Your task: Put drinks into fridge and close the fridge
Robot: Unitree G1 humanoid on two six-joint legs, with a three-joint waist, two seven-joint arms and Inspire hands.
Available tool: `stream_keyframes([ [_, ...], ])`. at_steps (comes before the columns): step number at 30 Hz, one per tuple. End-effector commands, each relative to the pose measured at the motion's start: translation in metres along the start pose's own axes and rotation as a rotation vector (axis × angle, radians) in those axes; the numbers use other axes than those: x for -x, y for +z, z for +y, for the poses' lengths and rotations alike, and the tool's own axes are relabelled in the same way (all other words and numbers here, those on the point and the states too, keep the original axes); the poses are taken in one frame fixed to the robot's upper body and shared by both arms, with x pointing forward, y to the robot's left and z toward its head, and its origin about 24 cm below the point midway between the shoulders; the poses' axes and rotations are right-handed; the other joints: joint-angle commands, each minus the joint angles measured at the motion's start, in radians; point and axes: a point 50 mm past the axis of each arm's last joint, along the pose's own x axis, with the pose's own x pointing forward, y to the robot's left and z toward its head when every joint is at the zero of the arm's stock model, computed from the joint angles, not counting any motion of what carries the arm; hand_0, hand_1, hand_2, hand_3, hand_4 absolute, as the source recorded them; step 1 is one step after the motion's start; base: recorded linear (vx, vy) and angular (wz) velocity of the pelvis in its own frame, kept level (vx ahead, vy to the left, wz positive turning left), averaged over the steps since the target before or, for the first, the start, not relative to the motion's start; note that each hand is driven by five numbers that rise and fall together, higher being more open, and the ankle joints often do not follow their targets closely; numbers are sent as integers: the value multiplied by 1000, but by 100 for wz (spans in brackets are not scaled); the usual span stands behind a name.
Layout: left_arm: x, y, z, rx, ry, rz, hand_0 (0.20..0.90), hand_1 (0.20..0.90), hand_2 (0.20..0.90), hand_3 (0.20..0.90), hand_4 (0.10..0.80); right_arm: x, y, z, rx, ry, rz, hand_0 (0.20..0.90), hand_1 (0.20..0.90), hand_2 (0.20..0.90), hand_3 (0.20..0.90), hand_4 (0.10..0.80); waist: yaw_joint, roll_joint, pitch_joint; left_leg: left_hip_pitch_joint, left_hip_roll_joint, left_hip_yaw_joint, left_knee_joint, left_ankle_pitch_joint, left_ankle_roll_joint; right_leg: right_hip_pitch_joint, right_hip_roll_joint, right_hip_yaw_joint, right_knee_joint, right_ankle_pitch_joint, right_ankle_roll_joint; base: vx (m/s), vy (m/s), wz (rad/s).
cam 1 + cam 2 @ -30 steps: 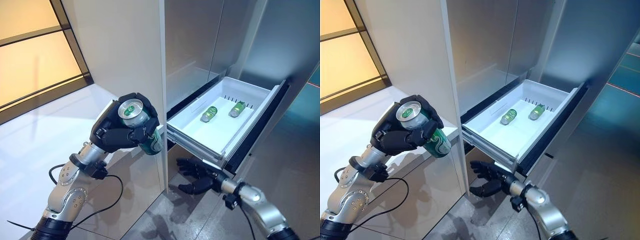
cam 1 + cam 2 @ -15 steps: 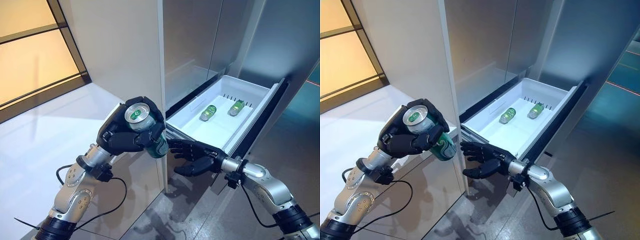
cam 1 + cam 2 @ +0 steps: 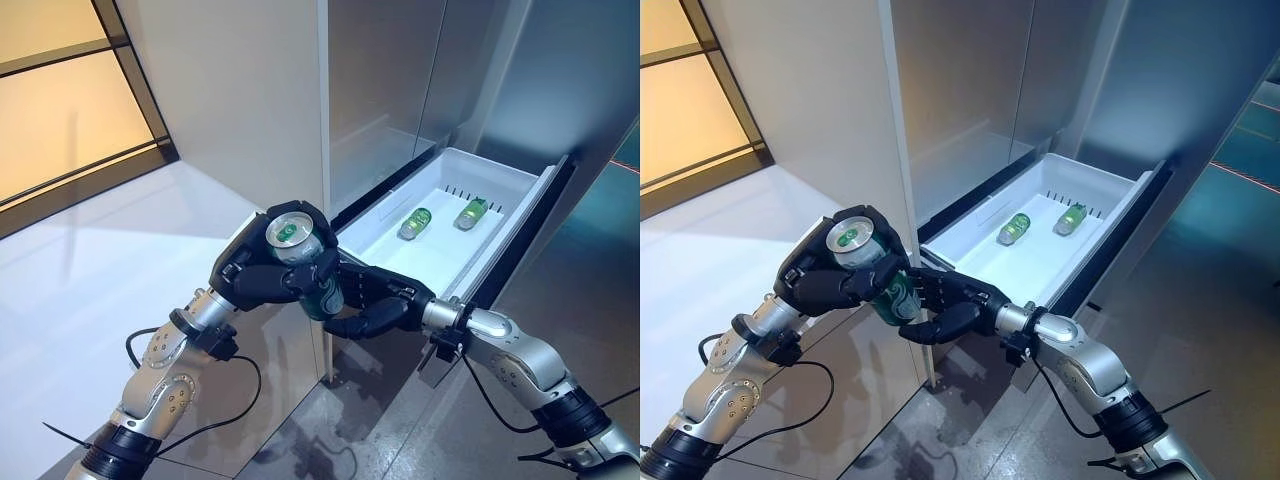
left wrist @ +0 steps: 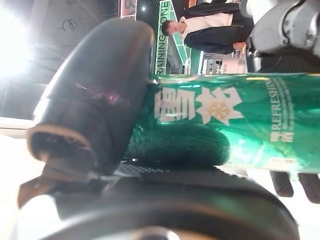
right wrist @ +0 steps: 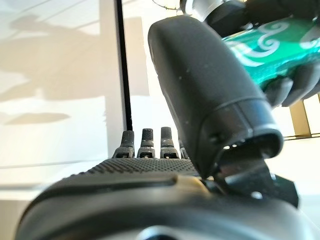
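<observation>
Can [image 3: 305,262] sits clamped in my left hand [image 3: 262,277] beside the fridge drawer [image 3: 496,181], and with my right hand [image 3: 372,302] spread open just under it, I should close those fingers fully before the left lets go.

can [image 3: 318,290]: green with white markings, silver top, between dark fingers [image 3: 290,285]
drawer [image 3: 440,195]: white, holding two green bottles [image 3: 417,223]
fridge panels [image 3: 400,80]: silver-grey
</observation>
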Motion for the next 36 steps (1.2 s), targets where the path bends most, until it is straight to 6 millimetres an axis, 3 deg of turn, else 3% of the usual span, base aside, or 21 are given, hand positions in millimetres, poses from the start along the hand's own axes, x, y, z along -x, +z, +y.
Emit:
stream_keyframes([
  [1,-44,57,-4,-100,-128,-272,300,300,300,200,100,-16,72,18,120,128,-270,900,900,900,900,800,2,-20,-62,16,-92,-26,22,-90,48,-39,66,20,55,-51,-5,0,0,0],
  [14,-56,48,-10,-105,-130,-210,300,300,300,200,100,-28,82,46,276,302,-203,900,900,900,900,800,0,-22,-60,22,-96,-29,33,-95,53,-35,68,28,72,-60,-9,0,0,0],
  [24,-57,44,-16,-87,-148,-216,300,300,300,200,100,-34,73,52,232,326,-138,900,900,900,900,800,1,-22,-55,25,-95,-32,34,-95,54,-34,71,28,84,-65,-13,0,0,0],
  [26,-58,43,-18,-78,-155,-224,300,300,300,200,100,-36,72,53,188,321,-156,300,300,300,200,100,0,-22,-53,27,-94,-32,35,-95,53,-33,71,27,85,-66,-13,0,0,0],
  [36,-58,36,-24,-64,-130,-270,300,300,300,200,100,-39,83,51,4,202,-301,300,300,300,200,100,2,-21,-53,33,-93,-35,28,-94,53,-27,69,16,78,-63,-10,0,0,0],
])
